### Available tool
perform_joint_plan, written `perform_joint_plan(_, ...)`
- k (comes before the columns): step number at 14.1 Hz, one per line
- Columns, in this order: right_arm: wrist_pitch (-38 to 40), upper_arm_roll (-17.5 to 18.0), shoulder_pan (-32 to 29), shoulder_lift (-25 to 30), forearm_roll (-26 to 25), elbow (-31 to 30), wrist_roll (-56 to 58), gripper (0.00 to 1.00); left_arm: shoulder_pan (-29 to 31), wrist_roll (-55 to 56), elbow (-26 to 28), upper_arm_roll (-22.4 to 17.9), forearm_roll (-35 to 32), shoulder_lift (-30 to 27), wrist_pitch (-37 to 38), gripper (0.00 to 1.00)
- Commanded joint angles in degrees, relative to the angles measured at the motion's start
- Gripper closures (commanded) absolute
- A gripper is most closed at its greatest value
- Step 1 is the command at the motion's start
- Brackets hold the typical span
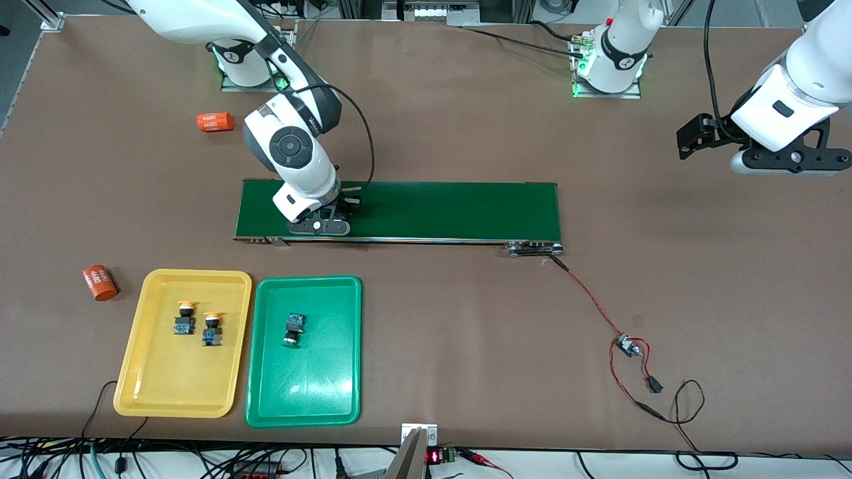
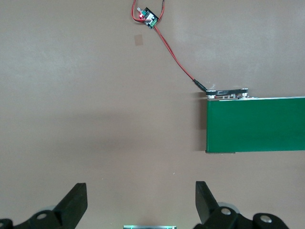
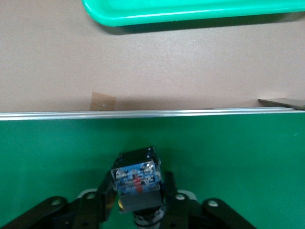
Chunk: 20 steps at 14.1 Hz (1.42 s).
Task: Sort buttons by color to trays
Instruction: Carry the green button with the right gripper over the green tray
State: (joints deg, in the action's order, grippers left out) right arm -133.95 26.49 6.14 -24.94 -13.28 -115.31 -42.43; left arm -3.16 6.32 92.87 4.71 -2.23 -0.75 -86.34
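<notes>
My right gripper [image 1: 320, 223] is low over the dark green conveyor belt [image 1: 452, 209] at the right arm's end of it, shut on a button [image 3: 136, 177] with a blue-black body; its cap is hidden. The yellow tray [image 1: 133, 362] holds two yellow-capped buttons [image 1: 186, 317] [image 1: 212, 328]. The green tray [image 1: 258, 372] beside it holds one green-capped button [image 1: 293, 328]; its rim also shows in the right wrist view [image 3: 190, 12]. My left gripper [image 1: 789, 163] waits open and empty above bare table at the left arm's end, also seen in its wrist view [image 2: 141, 200].
Two orange cylinders [image 1: 215, 122] lie on the table, one near the right arm's base and one beside the yellow tray [image 1: 99, 283]. A red and black wire runs from the belt's end to a small controller board [image 1: 629, 344], which also shows in the left wrist view [image 2: 148, 17].
</notes>
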Motion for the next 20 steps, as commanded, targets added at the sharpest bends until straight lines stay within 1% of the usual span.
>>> perform_joint_plan(1, -0.7, 0.5, -1.0, -0.2, -0.2, -0.5, 0.8, 0.84, -0.1, -1.0, -0.9, 0.2, -1.1, -0.1, 1.7, 0.00)
perform_joint_plan(2, -0.5, 0.5, -1.0, -0.2, -0.2, -0.4, 0.8, 0.86, -0.1, -1.0, -1.0, 0.2, -1.1, 0.0, 1.6, 0.00)
perform_joint_plan(5, 0.4, 0.3, -2.1, 0.7, -0.1, 2.4, 1.4, 0.87, -0.1, -1.0, -1.0, 0.2, -1.2, 0.0, 1.6, 0.00)
perform_joint_plan(8, 6.5, 0.1, -2.4, 0.7, 0.4, 10.3, 4.0, 0.87, -0.1, -1.0, -1.0, 0.4, -1.1, 0.0, 1.7, 0.00)
perform_joint_plan(12, 6.8, -1.1, -2.7, -0.4, 0.1, 16.2, 7.4, 0.86, 0.0, -1.0, -1.0, 0.4, -1.1, 0.0, 1.7, 0.00)
perform_joint_plan(14, 6.2, -2.3, -2.5, -3.1, -0.1, 20.1, 9.5, 0.86, 0.1, -1.1, -1.0, 0.4, -1.0, 0.0, 1.8, 0.00)
perform_joint_plan(16, 4.6, -3.3, -2.2, -7.3, 0.0, 25.1, 11.4, 0.86, 0.1, -1.0, -1.0, 0.4, -1.0, 0.0, 1.7, 0.00)
perform_joint_plan(18, 0.0, -4.0, -2.1, -11.5, 0.0, 28.8, 13.1, 0.86, 0.2, -1.0, -1.0, 0.4, -1.0, 0.1, 1.7, 0.00)
perform_joint_plan(19, -2.4, -4.3, -1.8, -13.2, 0.0, 29.7, 13.4, 0.86, 0.2, -1.0, -1.0, 0.4, -1.1, 0.1, 1.6, 0.00)
perform_joint_plan(20, -5.0, -5.3, -1.2, -14.8, 0.0, 30.3, 13.6, 0.86, 0.2, -1.0, -1.0, 0.4, -1.1, 0.0, 1.6, 0.00)
